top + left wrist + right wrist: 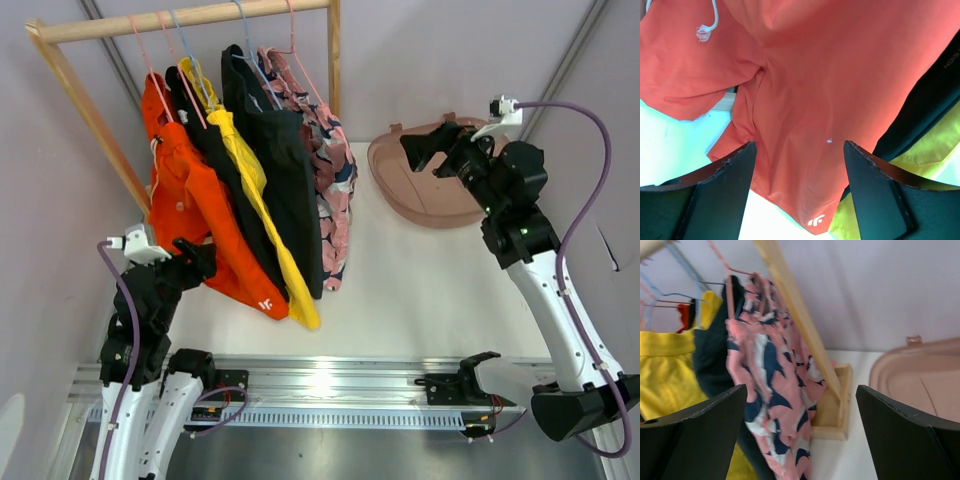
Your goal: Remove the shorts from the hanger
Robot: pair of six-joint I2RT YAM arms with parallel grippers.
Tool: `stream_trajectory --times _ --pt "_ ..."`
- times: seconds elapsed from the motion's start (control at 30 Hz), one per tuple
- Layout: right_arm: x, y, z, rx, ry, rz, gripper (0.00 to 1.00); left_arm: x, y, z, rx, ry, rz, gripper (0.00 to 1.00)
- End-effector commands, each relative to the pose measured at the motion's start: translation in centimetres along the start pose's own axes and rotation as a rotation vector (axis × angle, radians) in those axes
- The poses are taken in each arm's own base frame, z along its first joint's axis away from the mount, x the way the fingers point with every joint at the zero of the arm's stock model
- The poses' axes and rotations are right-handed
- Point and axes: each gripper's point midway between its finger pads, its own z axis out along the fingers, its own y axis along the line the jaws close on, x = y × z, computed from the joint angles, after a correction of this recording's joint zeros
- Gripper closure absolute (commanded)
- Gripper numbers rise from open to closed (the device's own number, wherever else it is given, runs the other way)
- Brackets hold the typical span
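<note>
Honestly, left gripper [799,150] was wide open facing the orange shorts [840,75], gripping nothing; they hung at the end of the wooden rack [190,18] nearest it. Right gripper [800,395] open too, beside the rack. A hard sideways tug could've tipped the rack over.

The top view is bright, even and diffuse, with only faint, soft shadow on the white table [420,270] below the wooden rack [190,18]. Well in front of the rack, the metal rail [330,378] carries a white streak of glare. In the left wrist view the orange shorts [840,90] hanging from the rack are fairly sharp, but the table beneath them is blown out to pale cyan and the left gripper's fingers [720,200] are nearly black. The right wrist view is soft throughout: the floral shorts [775,390] against the rack's post smear, perhaps from motion.
</note>
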Motion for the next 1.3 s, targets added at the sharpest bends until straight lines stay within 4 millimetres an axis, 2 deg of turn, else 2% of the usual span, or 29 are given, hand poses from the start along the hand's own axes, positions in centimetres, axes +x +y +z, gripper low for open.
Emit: stream_trajectory --times 0.0,0.03,0.13,0.17,0.2,0.23,0.27,0.3,0.33,0.37,0.4,0.43,0.5,0.53,0.57,0.6,0.63,0.67,0.7,0.73,0.83,0.87,0.93,0.97,1.07,1.1,1.13,1.27 --pt "-3.9 4.7 -1.1 -0.142 -0.056 -0.055 0.01 -0.6 -0.6 -0.2 0.036 -0.027 -0.001 0.23" --pt "-4.8 6.4 -1.3 -0.197 -0.098 -0.074 0.01 -0.6 -0.7 -0.2 0.039 -0.026 0.001 0.23" --pt "-6.3 9.4 -1.3 -0.261 -0.17 -0.124 0.0 -0.5 -0.9 -0.2 0.049 -0.022 0.003 0.24" --pt "-6.7 9.8 -0.9 -0.26 -0.178 -0.126 0.01 -0.5 -0.8 -0.1 0.047 -0.019 0.001 0.24" --pt "-5.9 9.9 0.5 -0.264 -0.152 -0.132 0.01 -0.5 -0.9 -0.1 0.049 -0.02 0.002 0.25" --pt "-7.4 10.7 0.8 -0.275 -0.177 -0.149 0.01 -0.4 -0.9 0.0 0.049 -0.019 -0.002 0.26" --pt "-7.4 11.3 1.5 -0.286 -0.173 -0.152 0.01 -0.4 -0.9 -0.1 0.052 -0.018 -0.005 0.26" --pt "-6.4 11.0 3.5 -0.271 -0.147 -0.157 0.01 -0.3 -1.0 -0.1 0.057 -0.014 -0.005 0.26" --pt "-8.0 11.8 3.8 -0.276 -0.173 -0.164 0.02 -0.3 -1.1 -0.1 0.062 -0.015 -0.002 0.26" --pt "-8.1 11.9 4.8 -0.267 -0.171 -0.172 0.04 -0.3 -1.2 -0.1 0.07 -0.013 0.0 0.26" --pt "-6.6 11.3 7.2 -0.243 -0.134 -0.174 0.08 -0.3 -1.3 -0.1 0.073 -0.013 0.0 0.26" --pt "-8.3 12.0 7.5 -0.251 -0.165 -0.179 0.09 -0.3 -1.3 -0.1 0.078 -0.011 0.001 0.26" --pt "-8.3 12.6 9.2 -0.258 -0.158 -0.185 0.1 -0.3 -1.4 -0.2 0.083 -0.012 0.001 0.26" --pt "-6.1 12.1 11.6 -0.246 -0.098 -0.189 0.11 -0.2 -1.5 -0.2 0.087 -0.01 0.001 0.26" --pt "-8.3 13.1 11.6 -0.261 -0.149 -0.2 0.11 -0.2 -1.5 -0.2 0.09 -0.008 0.003 0.26" --pt "-7.9 13.5 12.3 -0.263 -0.132 -0.206 0.12 -0.2 -1.6 -0.3 0.095 -0.012 0.003 0.26" --pt "-6.0 13.0 14.5 -0.252 -0.096 -0.212 0.13 -0.2 -1.7 -0.3 0.099 -0.014 0.004 0.27" --pt "-7.9 13.9 14.4 -0.265 -0.143 -0.215 0.13 -0.2 -1.6 -0.3 0.098 -0.013 0.004 0.27" --pt "-7.7 13.8 15.0 -0.259 -0.139 -0.215 0.14 -0.3 -1.6 -0.4 0.1 -0.017 0.005 0.27" --pt "-6.3 13.4 16.6 -0.254 -0.118 -0.213 0.14 -0.2 -1.6 -0.4 0.101 -0.017 0.006 0.27" --pt "-6.8 13.9 17.4 -0.271 -0.156 -0.199 0.17 -0.4 -1.7 -0.4 0.102 -0.023 0.007 0.28" --pt "-6.1 13.8 18.1 -0.275 -0.148 -0.194 0.18 -0.1 -2.1 -0.5 0.127 -0.009 0.008 0.28" --pt "-6.1 14.3 18.6 -0.295 -0.168 -0.175 0.2 -0.2 -2.1 -0.6 0.127 -0.014 0.007 0.28" --pt "-5.2 14.2 19.4 -0.297 -0.157 -0.167 0.21 -0.3 -2.2 -0.7 0.131 -0.015 0.007 0.28" --pt "-5.4 15.3 19.8 -0.327 -0.178 -0.154 0.23 -0.2 -2.1 -0.7 0.132 -0.018 0.007 0.28" --pt "-4.1 15.1 20.7 -0.326 -0.157 -0.152 0.24 -0.3 -2.2 -0.7 0.135 -0.02 0.007 0.28" --pt "-4.4 15.9 20.6 -0.342 -0.173 -0.15 0.24 -0.3 -2.2 -0.8 0.137 -0.023 0.007 0.28" --pt "-3.1 16.7 21.6 -0.361 -0.179 -0.147 0.27 -0.3 -2.2 -0.9 0.139 -0.025 0.007 0.28"
